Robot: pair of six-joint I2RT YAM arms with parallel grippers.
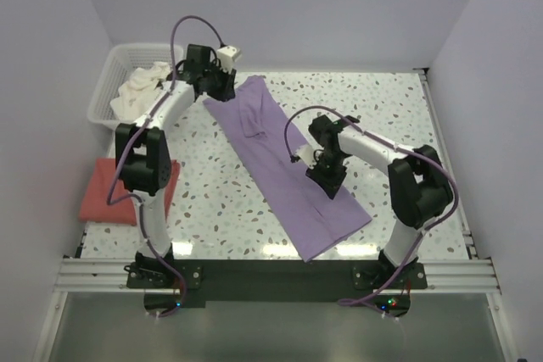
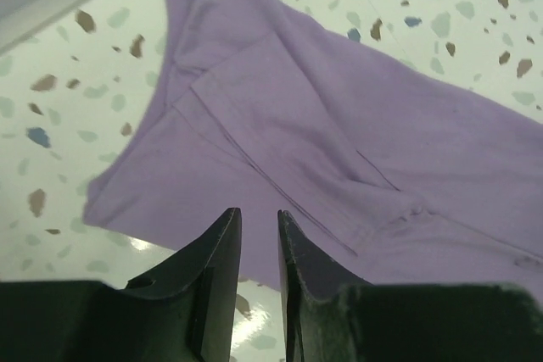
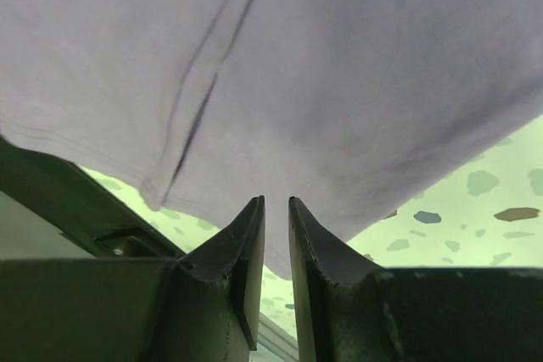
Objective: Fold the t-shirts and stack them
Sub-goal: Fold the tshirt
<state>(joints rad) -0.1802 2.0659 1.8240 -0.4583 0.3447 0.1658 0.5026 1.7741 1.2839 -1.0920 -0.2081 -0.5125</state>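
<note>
A purple t-shirt [image 1: 280,158], folded lengthwise into a long strip, lies diagonally across the table from back centre to front right. My left gripper [image 1: 222,86] hovers at the shirt's far end. In the left wrist view [image 2: 259,214] its jaws are almost closed with nothing between them, over the cloth. My right gripper [image 1: 325,182] is low over the shirt's right side near the hem. In the right wrist view [image 3: 276,201] its jaws are almost closed and empty at the cloth's edge [image 3: 297,65]. A folded red t-shirt [image 1: 106,188] lies at the left.
A white basket [image 1: 102,91] at the back left holds crumpled white clothes [image 1: 140,86]. The speckled tabletop [image 1: 212,201] is bounded by walls on the left, right and back, and by a metal rail [image 1: 280,273] at the front.
</note>
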